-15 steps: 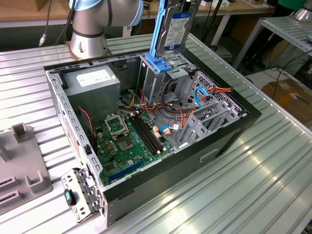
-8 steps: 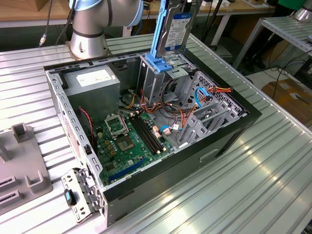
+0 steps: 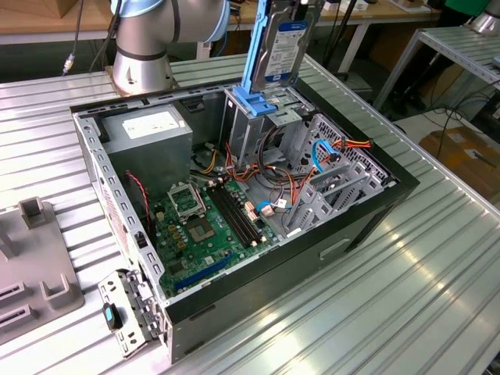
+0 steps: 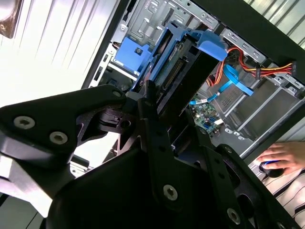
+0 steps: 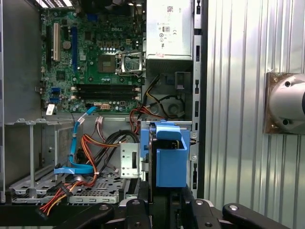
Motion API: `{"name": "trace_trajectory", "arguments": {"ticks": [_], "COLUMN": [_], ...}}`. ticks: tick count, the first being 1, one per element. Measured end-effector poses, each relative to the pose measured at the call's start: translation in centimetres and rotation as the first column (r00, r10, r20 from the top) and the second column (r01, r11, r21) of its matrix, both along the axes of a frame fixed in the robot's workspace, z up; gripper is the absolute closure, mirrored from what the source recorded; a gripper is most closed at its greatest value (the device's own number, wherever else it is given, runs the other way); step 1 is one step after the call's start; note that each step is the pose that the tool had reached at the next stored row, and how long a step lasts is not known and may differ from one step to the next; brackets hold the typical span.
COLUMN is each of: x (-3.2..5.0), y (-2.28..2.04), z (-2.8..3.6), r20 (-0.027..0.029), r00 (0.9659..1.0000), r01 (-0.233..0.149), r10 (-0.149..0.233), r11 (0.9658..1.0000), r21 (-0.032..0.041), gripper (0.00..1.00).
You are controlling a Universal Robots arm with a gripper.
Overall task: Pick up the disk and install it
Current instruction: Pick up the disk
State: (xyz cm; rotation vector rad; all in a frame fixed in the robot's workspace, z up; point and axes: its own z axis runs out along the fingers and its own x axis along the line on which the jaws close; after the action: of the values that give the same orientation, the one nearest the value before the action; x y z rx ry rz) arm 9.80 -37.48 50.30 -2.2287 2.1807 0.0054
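Note:
The disk [image 3: 279, 48], a grey metal drive with a white-and-dark label in a bright blue rail frame, stands on edge above the computer case's drive cage [image 3: 248, 134]. Its lower end is level with the cage's top opening. My gripper [image 3: 291, 5] holds the disk's upper end, shut on it. In the second wrist view the black fingers [image 4: 153, 125] clamp the disk [image 4: 187, 71], which points down into the case. In the first wrist view the disk's blue frame end [image 5: 170, 162] sits just ahead of my gripper [image 5: 164, 210].
A bare blue bracket [image 4: 130, 54] sits in the cage beside the disk. The open case holds a grey power supply [image 3: 148, 133], a motherboard [image 3: 205, 226] and loose cables [image 3: 332, 152]. A person's hand [image 4: 282, 156] rests on a mouse outside the case. A grey fixture [image 3: 35, 281] lies at the exterior view's left.

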Motion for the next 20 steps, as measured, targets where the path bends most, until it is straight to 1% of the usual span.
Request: {"name": "trace_trajectory", "arguments": {"ticks": [2,4,7,10,12,15,20], "x": [0.01,0.03,0.07,0.08,0.09,0.10,0.10], "y": [-0.15,-0.45,-1.16,-1.57,-1.99,-2.37,-2.78], "z": [0.00,0.00,0.00,0.00,0.00,0.00,0.00], "r20": [0.0000,0.0000,0.0000,0.0000,0.0000,0.0000,0.0000], "r00": [1.0000,1.0000,1.0000,1.0000,1.0000,1.0000,1.0000], "r01": [0.000,0.000,0.000,0.000,0.000,0.000,0.000], "r10": [0.000,0.000,0.000,0.000,0.000,0.000,0.000], "r11": [1.0000,1.0000,1.0000,1.0000,1.0000,1.0000,1.0000], "r21": [0.0000,-0.0001,-0.0001,0.0000,0.0000,0.0000,0.0000], "gripper": [0.65,0.65,0.65,0.65,0.65,0.65,0.65]}}
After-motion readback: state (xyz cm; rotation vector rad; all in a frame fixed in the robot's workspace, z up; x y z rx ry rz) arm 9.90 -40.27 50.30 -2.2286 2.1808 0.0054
